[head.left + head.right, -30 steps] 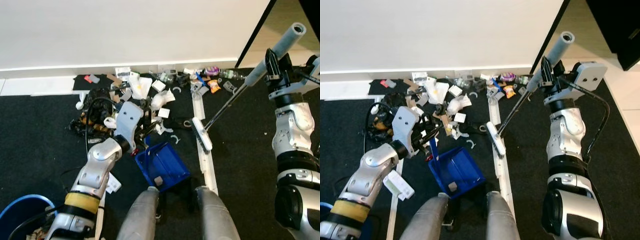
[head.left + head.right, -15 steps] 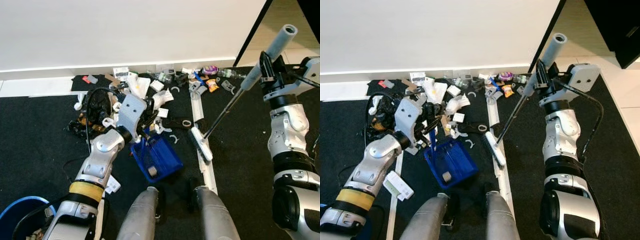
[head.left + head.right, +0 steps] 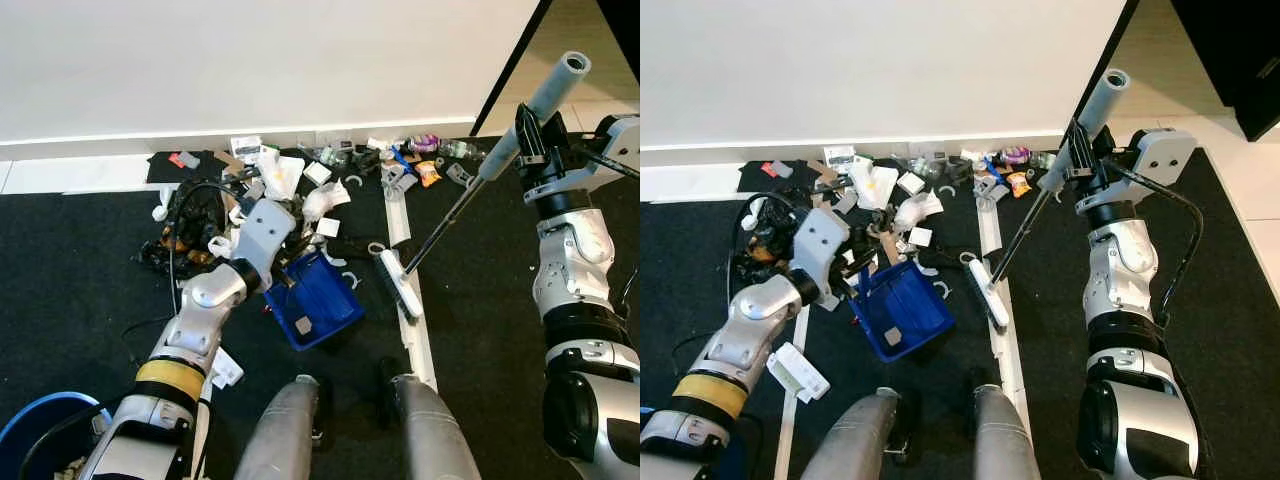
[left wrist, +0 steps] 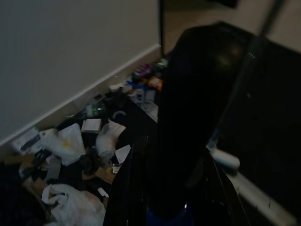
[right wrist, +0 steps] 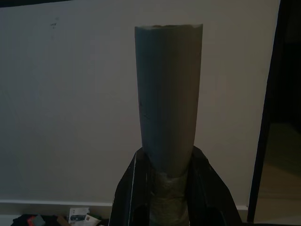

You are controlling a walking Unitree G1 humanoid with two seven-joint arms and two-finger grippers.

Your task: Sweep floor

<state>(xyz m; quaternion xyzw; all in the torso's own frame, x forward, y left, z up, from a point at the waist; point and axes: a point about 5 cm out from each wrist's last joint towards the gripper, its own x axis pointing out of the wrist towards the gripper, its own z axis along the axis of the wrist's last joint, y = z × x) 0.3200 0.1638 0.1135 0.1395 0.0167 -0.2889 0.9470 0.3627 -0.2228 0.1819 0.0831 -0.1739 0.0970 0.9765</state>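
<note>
Now the blue plastic dustpan point(image 3: 318, 300) sits higher in frame, its handle clenched by the left gripper point(image 3: 854, 276), fingers mostly hidden; the right gripper point(image 3: 527, 140) grasps the grey-handled broom point(image 3: 470, 190).

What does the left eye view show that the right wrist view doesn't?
Left eye: the floor scene, with the blue dustpan held by the left gripper, the broom head and the litter pile along the white wall. Right wrist: a close look at the right gripper clamped around the grey broom handle. Shared: that handle, the wall and some litter at its foot.
</note>
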